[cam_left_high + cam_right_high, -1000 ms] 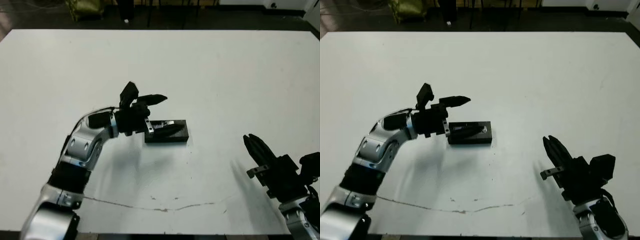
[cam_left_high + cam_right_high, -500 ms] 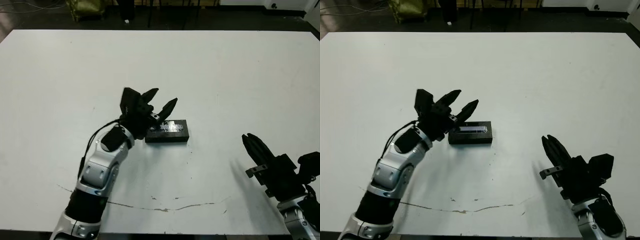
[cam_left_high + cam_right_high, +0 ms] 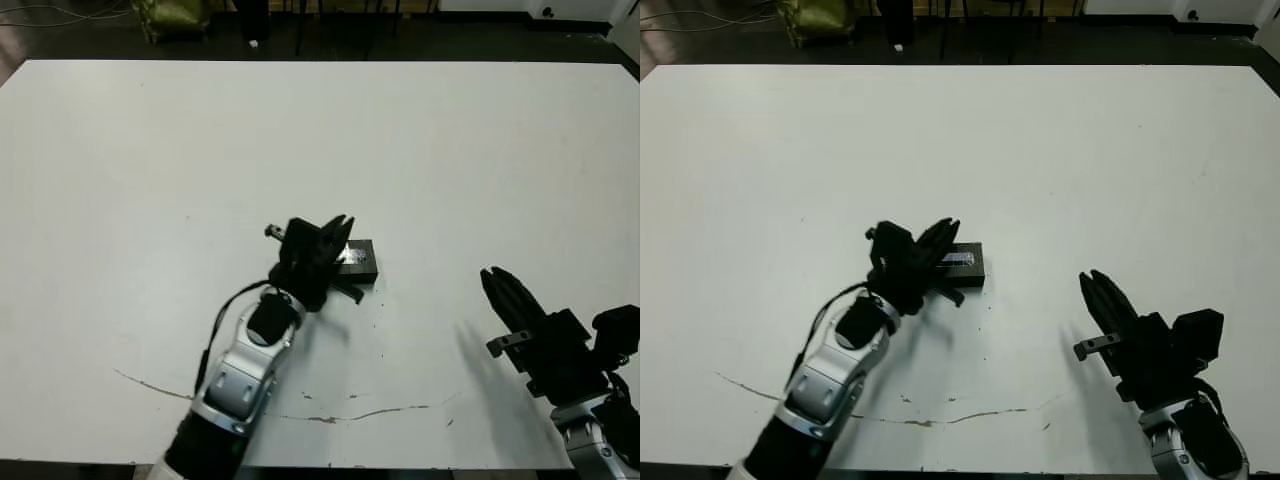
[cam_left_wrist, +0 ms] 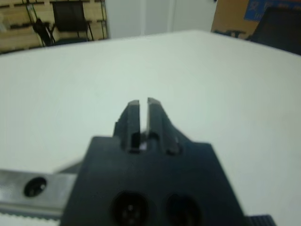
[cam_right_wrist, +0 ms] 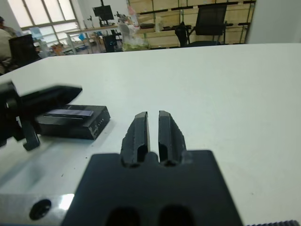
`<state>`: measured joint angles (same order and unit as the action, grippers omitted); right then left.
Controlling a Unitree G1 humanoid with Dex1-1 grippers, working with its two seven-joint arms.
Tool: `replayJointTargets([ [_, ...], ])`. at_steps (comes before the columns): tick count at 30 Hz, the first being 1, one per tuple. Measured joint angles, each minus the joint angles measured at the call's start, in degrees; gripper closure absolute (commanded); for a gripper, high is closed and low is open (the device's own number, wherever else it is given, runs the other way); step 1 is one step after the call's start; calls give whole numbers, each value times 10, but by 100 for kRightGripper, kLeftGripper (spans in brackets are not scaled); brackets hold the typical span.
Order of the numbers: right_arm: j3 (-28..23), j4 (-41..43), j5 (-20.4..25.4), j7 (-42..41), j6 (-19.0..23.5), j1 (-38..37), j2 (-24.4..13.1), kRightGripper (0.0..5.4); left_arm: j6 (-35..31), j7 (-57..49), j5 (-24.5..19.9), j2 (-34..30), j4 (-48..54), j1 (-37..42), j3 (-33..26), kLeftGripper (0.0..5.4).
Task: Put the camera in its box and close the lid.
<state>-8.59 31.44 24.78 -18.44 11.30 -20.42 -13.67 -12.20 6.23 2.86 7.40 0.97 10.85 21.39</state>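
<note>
Since a second ago my left gripper [image 3: 330, 240] has swung round from the box's left end and now sits low over it, jaws pulled nearly together and holding nothing.

Head views: the small black rectangular box with the pale shiny strip on its lid [image 3: 962, 266] sits mid-bench [image 3: 450, 150], lid on, so I reckon the camera's inside, though I can't see it. The right gripper [image 3: 1098, 297] is parked well apart.

Left wrist: just narrow jaws over bare bench.

Right wrist: jaws also narrow and empty, with the closed box ahead.
</note>
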Motion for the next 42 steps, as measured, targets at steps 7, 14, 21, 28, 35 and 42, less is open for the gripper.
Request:
replayJointTargets([
  [7, 2, -16, 0, -6, -9, 0, 2, 540, -112, -8, -28, 3, 11, 12, -9, 538],
  [14, 4, -20, 0, -8, -20, -1, 7, 540, -192, -34, -74, 14, 14, 40, -35, 538],
  [21, 5, -19, 0, -5, -11, -1, 7, 540, -210, -38, -89, 16, 16, 47, -40, 538],
  [28, 6, -12, -3, -1, -11, -3, 8, 540, -235, -29, -129, 3, 114, 5, -70, 538],
  [35, 5, -31, -3, -5, -31, 0, 19, 540, -180, 15, -167, -57, 281, -30, -169, 538],
  [42, -1, -70, -13, -6, -86, 14, 38, 540, -56, 73, -216, -127, 328, -101, -305, 538],
])
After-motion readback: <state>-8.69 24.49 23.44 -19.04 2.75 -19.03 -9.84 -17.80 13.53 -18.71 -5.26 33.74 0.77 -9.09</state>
